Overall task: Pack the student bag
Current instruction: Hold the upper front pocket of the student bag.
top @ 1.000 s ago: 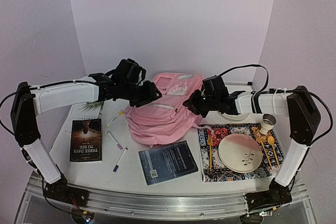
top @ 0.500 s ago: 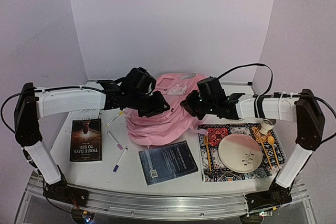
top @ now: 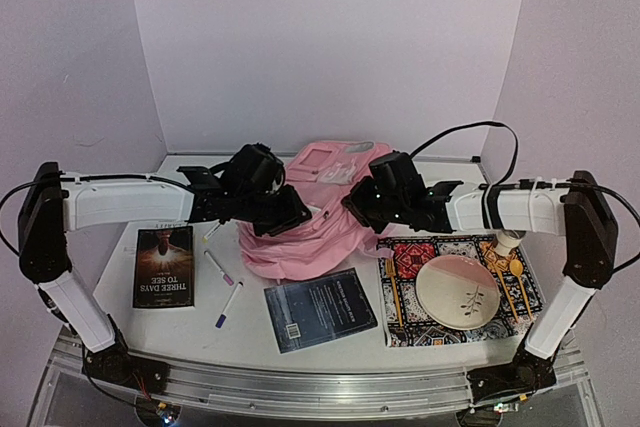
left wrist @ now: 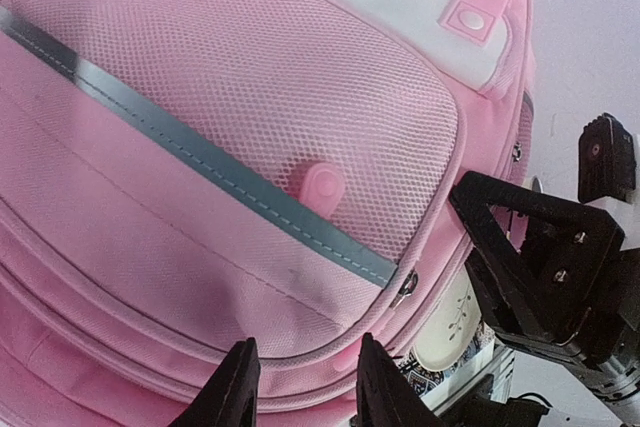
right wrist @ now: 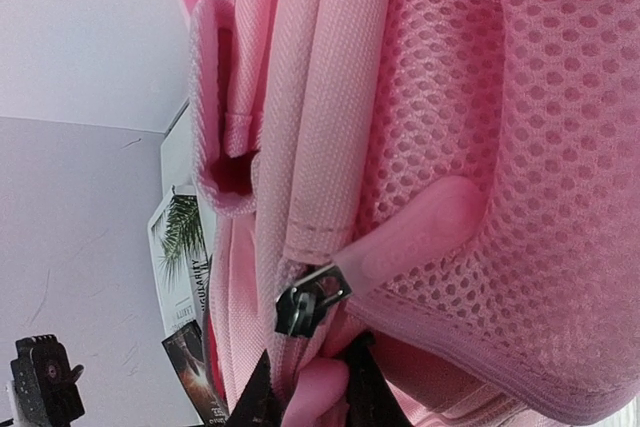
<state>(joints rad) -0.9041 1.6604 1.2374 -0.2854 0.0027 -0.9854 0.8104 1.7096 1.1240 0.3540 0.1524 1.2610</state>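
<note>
The student bag (top: 322, 230), a soft pink backpack, lies at mid-table between both arms. My left gripper (top: 297, 216) is at its left side. In the left wrist view its fingers (left wrist: 240, 389) stand either side of a piped seam of the bag (left wrist: 230, 147), open and not gripping it, with my left gripper (left wrist: 305, 387) below the mesh pocket. My right gripper (top: 352, 209) is at the bag's right side. In the right wrist view my right gripper (right wrist: 312, 387) is shut on a pink tab just below a metal zip slider (right wrist: 310, 299) on the bag (right wrist: 470, 97).
A dark book (top: 164, 265) and two markers (top: 219, 267) lie at the left, and a blue book (top: 320, 309) lies in front of the bag. A patterned mat (top: 404, 257) at the right carries a plate (top: 458, 291), cup (top: 510, 235) and wooden utensils.
My left gripper came forward onto the bag's left side with its jaws open at the seam. The right gripper shifted slightly left, and the bag kept nearly the same shape between them.
</note>
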